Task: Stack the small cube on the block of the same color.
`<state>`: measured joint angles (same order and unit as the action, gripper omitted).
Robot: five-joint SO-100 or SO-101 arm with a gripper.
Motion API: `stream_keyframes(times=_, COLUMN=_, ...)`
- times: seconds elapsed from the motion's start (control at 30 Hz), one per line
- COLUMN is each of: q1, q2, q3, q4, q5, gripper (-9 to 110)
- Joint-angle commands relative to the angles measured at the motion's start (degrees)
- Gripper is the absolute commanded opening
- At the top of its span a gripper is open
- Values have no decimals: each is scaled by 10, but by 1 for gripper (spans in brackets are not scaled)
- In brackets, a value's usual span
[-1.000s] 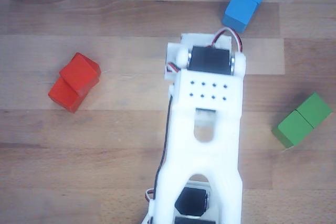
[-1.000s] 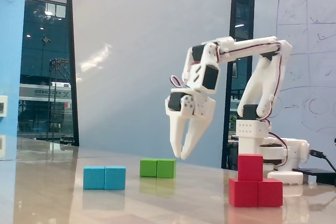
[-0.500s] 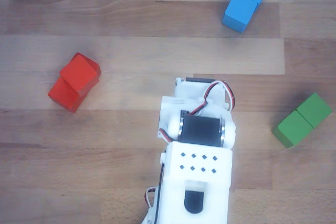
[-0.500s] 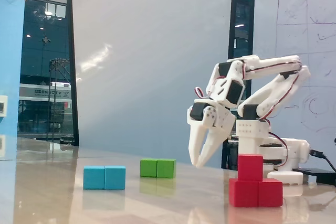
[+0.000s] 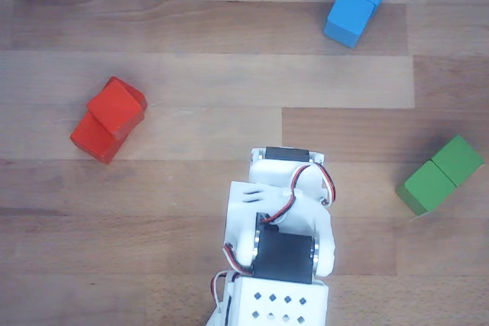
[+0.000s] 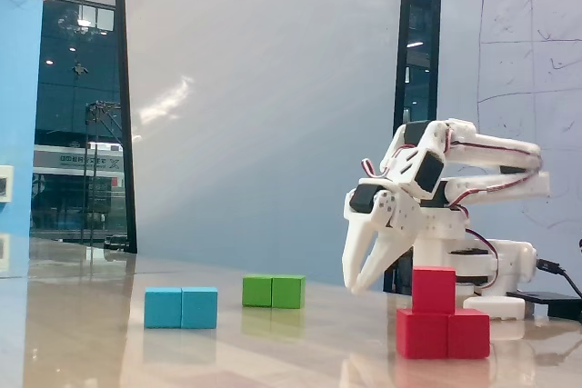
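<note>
Since small cube [image 6: 434,290] is seen resting on red block [image 6: 444,333], well to one side of end effector [image 6: 364,283], stacking judged done. End effector shut, nothing held. Only arm retreat left.

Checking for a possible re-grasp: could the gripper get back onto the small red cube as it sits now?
Probably yes. The small red cube sits exposed atop the red double block, nothing crowding it; the gripper hangs well to one side of it, jaws shut.
</note>
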<state>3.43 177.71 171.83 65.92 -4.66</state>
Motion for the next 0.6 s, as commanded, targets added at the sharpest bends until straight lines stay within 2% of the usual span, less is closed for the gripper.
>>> stream_keyframes(times=0.0, q1=-5, q2=69, q3=2, q4=32, q5=-1, gripper=0)
stream_keyframes(times=0.27, q1=-5, q2=192, q3=23, q4=88, q5=-3, gripper=0)
stream_keyframes(times=0.57, q1=-30, q2=201, q3=28, q4=91, q5=-6, gripper=0)
